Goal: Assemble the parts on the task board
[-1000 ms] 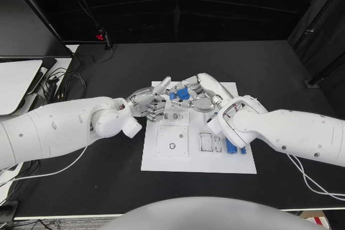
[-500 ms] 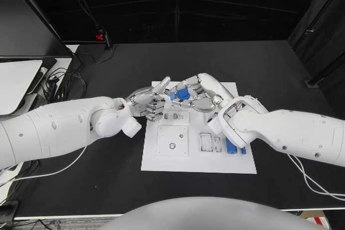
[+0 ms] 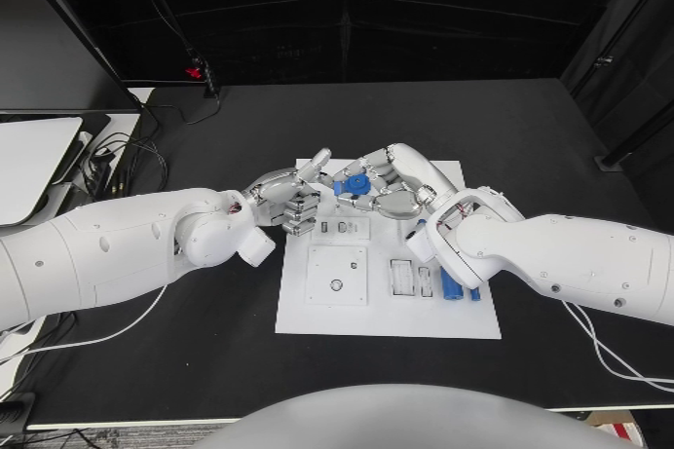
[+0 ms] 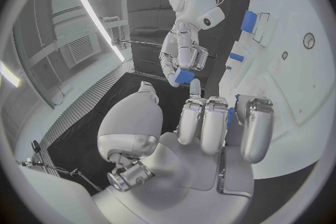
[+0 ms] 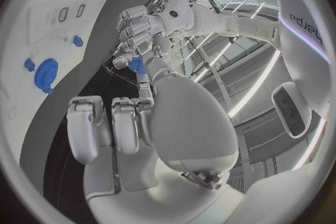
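Both hands meet above the far edge of the white rectangular task board (image 3: 387,308) on the black desk (image 3: 210,361). Right hand (image 3: 396,181) pinches a small blue plastic part (image 3: 356,184) in its fingertips. Left hand (image 3: 291,198), at 9 o'clock of it, fingers curled; grip cannot be told. More blue parts (image 3: 452,290) lie at the board's 4 o'clock.
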